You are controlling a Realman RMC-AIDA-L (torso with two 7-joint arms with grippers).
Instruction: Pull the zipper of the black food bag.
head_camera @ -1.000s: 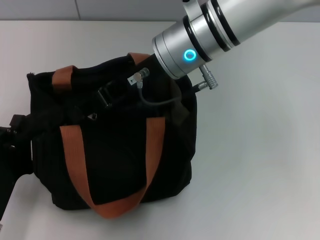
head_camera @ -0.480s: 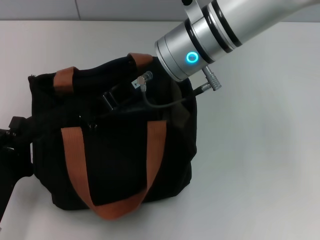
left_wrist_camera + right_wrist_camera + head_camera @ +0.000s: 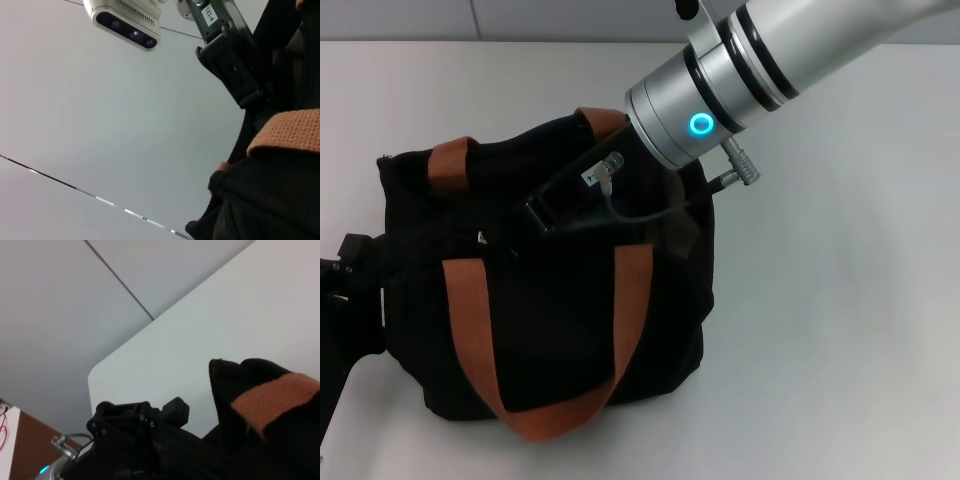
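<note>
Right gripper (image 3: pixel 545 208) sits on bag (image 3: pixel 550 330) top, grip state unclear; zipper track runs lengthwise toward left gripper (image 3: pixel 345 290), also unclear.

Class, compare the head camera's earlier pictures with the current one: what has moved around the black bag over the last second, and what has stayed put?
The right gripper, on top of the black food bag, has closed its fingers and barely moved; its silver wrist shifted a little with it. The bag's top edge near the left gripper has drawn slightly tighter. The bag, its orange-brown handles and the left gripper kept their places.
</note>
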